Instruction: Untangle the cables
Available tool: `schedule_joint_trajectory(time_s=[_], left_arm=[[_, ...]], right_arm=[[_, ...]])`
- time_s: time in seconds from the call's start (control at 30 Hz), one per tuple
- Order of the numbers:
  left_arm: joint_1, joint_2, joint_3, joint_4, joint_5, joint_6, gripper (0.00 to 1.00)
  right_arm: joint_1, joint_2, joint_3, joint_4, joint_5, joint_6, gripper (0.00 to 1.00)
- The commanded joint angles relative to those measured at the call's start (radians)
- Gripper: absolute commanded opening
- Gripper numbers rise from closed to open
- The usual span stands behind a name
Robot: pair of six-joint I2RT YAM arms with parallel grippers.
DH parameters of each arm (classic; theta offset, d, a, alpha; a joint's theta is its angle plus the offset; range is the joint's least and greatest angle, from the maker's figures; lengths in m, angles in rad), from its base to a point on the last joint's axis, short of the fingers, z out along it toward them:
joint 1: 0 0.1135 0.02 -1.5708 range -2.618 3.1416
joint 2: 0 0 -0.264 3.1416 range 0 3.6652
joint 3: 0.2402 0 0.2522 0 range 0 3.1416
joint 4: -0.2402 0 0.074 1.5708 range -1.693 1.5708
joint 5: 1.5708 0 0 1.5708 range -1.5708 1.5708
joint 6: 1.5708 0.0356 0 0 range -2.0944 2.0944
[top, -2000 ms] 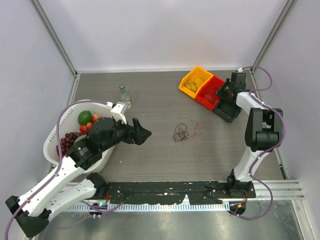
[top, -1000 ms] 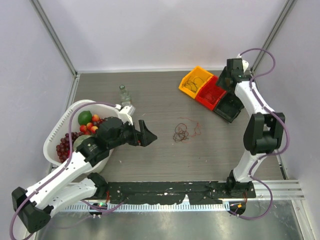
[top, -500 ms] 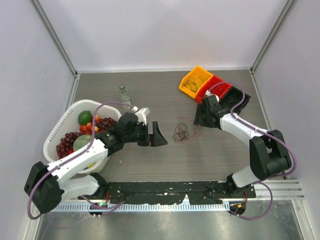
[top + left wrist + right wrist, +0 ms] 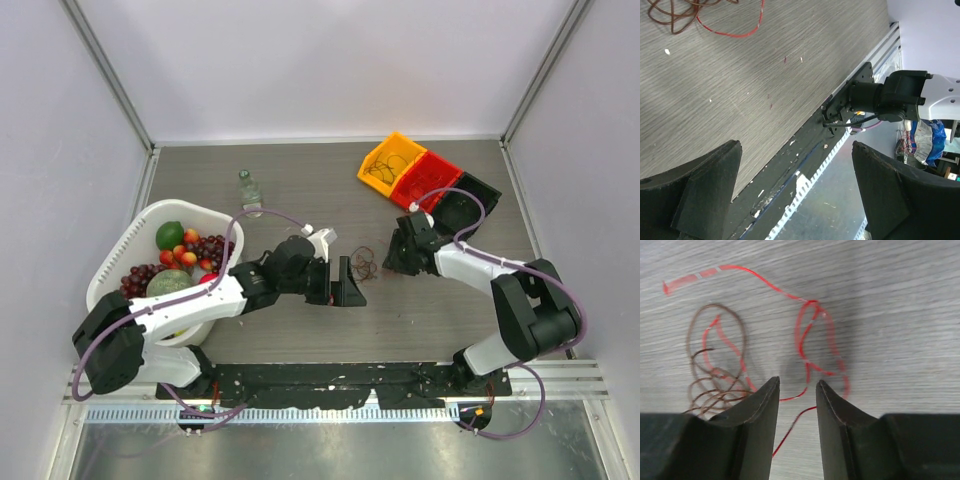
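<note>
The surface (image 4: 300, 180) carries a fruit basket (image 4: 100, 275) at 9 o'clock and three bins (image 4: 432, 172) at 1 o'clock. Two seconds ago the right arm (image 4: 480, 265) was up over those bins and the left arm (image 4: 200, 300) lay back beside the basket. Both have since swung in to the middle.

The left gripper (image 4: 350, 285) now sits at about 7 o'clock of the cables (image 4: 362, 265), just beside them, with its fingers (image 4: 705, 190) spread wide and holding nothing. Its wrist view shows only the edge of the tangle, at 11 o'clock.

The right gripper (image 4: 393, 255) sits at 3 o'clock of the tangle and has drawn its fingers (image 4: 760, 410) in to a narrow gap. They are not yet shut. A red strand (image 4: 810, 302) loops just ahead of them and trails back into the gap, with the brown coil (image 4: 715, 390) at its 8 o'clock.

The cables lie loose near the centre, red and brown still interlaced. The approach looks finished, and the right side seems about to pinch the red strand. The left is placed to take the brown, so the two can be pulled apart.
</note>
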Motion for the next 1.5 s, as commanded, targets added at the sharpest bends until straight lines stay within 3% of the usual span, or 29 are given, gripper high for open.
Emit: schedule_joint_trajectory(time_s=[0.0, 0.13, 0.23, 0.47, 0.67, 0.83, 0.93, 1.0, 1.23, 1.47], left_arm=[[-0.033, 0.014, 0.053, 0.073, -0.056, -0.041, 0.95], [-0.054, 0.010, 0.070, 0.069, -0.079, -0.049, 0.94], [-0.065, -0.013, 0.072, 0.058, -0.099, -0.046, 0.93], [-0.065, -0.176, 0.031, -0.005, -0.224, -0.019, 0.93], [-0.065, -0.352, -0.052, -0.019, -0.285, -0.021, 0.95], [-0.065, -0.420, -0.098, -0.029, -0.287, -0.026, 0.95], [-0.065, -0.452, -0.130, -0.014, -0.285, -0.029, 0.96], [-0.065, -0.463, -0.141, -0.016, -0.287, -0.020, 0.98], [-0.065, -0.423, -0.115, -0.048, -0.287, 0.027, 0.99], [-0.063, -0.377, -0.111, -0.016, -0.279, 0.022, 1.00]], right_arm=[[0.011, -0.036, -0.079, 0.123, -0.129, 0.136, 0.36], [0.010, -0.085, -0.070, 0.134, -0.135, 0.119, 0.10], [0.013, -0.160, -0.001, 0.041, -0.101, 0.088, 0.01], [0.016, -0.421, 0.297, -0.101, -0.103, 0.007, 0.01], [0.016, -0.498, 0.555, -0.181, -0.080, -0.051, 0.01], [0.016, -0.539, 0.420, -0.205, -0.116, -0.001, 0.43], [0.016, -0.565, 0.291, -0.182, -0.153, 0.039, 0.59], [0.016, -0.585, 0.193, -0.150, -0.170, 0.083, 0.65], [0.016, -0.523, -0.007, -0.093, -0.143, 0.203, 0.70], [0.016, -0.311, -0.050, -0.032, -0.225, 0.291, 0.59]])
